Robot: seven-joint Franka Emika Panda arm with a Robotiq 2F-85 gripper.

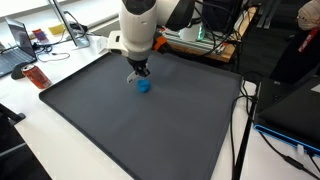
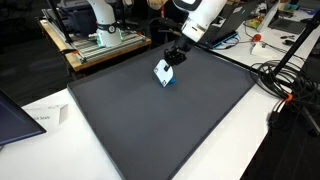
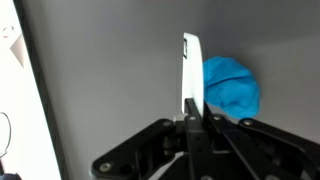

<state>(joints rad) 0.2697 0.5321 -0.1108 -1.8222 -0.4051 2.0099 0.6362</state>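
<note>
Gripper [image 3: 190,116] pinches a thin white card [image 3: 189,65], blue lump [image 3: 232,85] just right of it — I'd steer slowly, holding that card upright.

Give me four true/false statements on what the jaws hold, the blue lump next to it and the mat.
1. The jaws are shut on a thin white card. True.
2. The lump beside the card is red. False: the blue lump is plainly blue in all three views.
3. The work surface is a dark grey mat. True.
4. The card lies flat on the mat, apart from the jaws. False: it is clamped between them and shows edge-on in the wrist view.
</note>
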